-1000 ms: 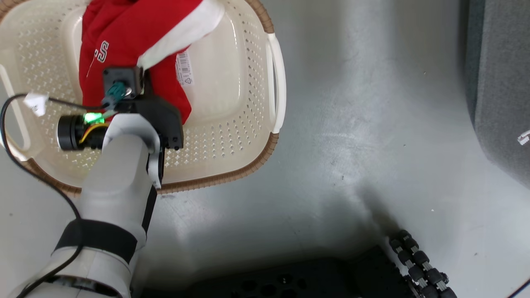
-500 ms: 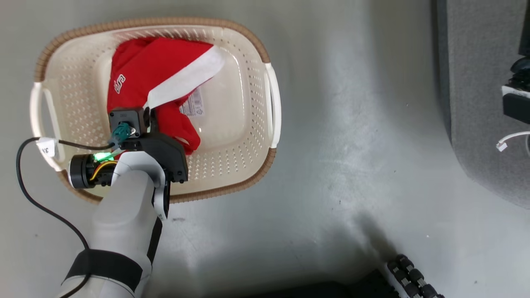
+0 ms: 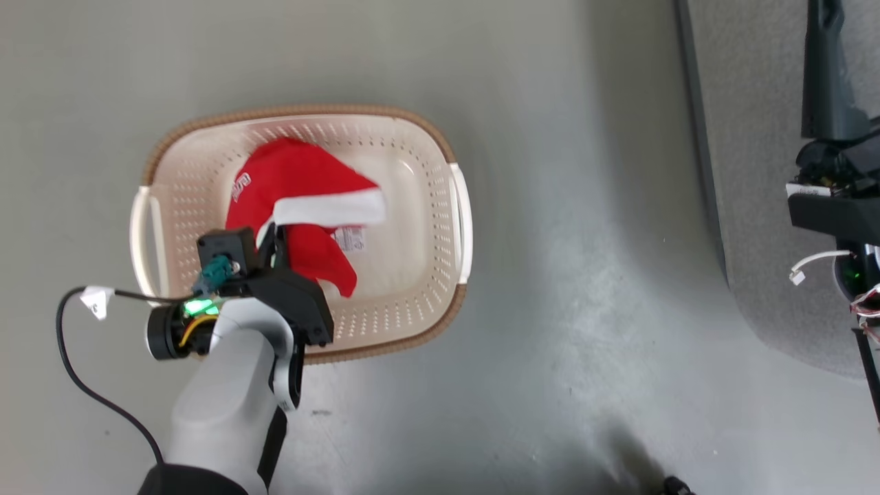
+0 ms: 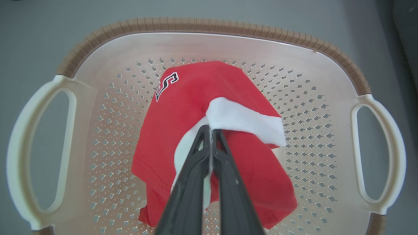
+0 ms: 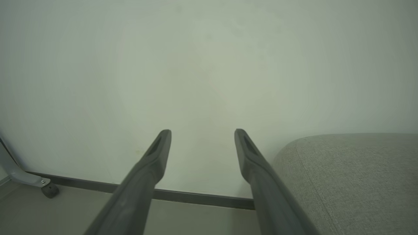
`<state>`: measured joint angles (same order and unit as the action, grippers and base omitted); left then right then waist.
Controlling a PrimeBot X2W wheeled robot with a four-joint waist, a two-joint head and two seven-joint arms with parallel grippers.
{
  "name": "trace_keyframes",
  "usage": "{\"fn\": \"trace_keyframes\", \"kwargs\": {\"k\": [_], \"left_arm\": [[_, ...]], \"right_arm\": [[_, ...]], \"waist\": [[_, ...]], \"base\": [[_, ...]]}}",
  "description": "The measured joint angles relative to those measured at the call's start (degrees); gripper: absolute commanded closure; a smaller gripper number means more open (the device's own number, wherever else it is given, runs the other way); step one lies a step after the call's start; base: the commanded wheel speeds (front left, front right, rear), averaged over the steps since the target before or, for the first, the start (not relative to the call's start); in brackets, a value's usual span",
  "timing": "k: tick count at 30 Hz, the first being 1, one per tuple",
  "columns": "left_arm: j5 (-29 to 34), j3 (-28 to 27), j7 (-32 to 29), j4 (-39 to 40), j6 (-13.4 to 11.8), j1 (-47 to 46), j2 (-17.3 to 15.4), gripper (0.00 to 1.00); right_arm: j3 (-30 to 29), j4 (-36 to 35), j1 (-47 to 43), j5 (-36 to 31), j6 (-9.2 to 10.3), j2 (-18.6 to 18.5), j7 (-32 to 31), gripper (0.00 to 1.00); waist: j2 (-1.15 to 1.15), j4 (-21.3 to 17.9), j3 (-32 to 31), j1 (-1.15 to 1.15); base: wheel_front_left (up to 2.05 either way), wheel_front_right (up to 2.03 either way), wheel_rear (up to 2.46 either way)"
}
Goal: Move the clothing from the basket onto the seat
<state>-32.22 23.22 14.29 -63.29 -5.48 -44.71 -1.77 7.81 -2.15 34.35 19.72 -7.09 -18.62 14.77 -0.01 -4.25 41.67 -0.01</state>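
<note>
Now left tool (image 4: 210, 131) pinching clothing (image 4: 196, 93) over basket (image 4: 209, 24); right tool (image 5: 202, 135) spread.

the basket (image 3: 302, 113) stands on the floor (image 3: 570, 289), left of centre in the head view. the clothing (image 3: 289, 185) hangs over the basket's interior, toward its left half, with a fold pinched in the left gripper (image 4: 210, 133) at its near edge. the seat (image 3: 756, 206) lies well apart to the right, with floor between. in the right wrist view the seat lies right of the right gripper (image 5: 202, 137), with the wall (image 5: 209, 65) beyond both.
</note>
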Motion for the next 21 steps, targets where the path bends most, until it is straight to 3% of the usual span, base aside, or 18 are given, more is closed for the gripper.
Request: {"fn": "trace_keyframes", "kwargs": {"k": [21], "left_arm": [[-2.8, 1.7, 0.0, 8.1, -0.1, 12.6, 0.0, 1.00]], "right_arm": [[0.1, 8.3, -9.1, 0.0, 0.00, 3.3, 0.0, 0.00]], "waist": [[0.00, 4.0, -17.7, 0.00]], "base": [[0.00, 0.00, 0.00]]}}
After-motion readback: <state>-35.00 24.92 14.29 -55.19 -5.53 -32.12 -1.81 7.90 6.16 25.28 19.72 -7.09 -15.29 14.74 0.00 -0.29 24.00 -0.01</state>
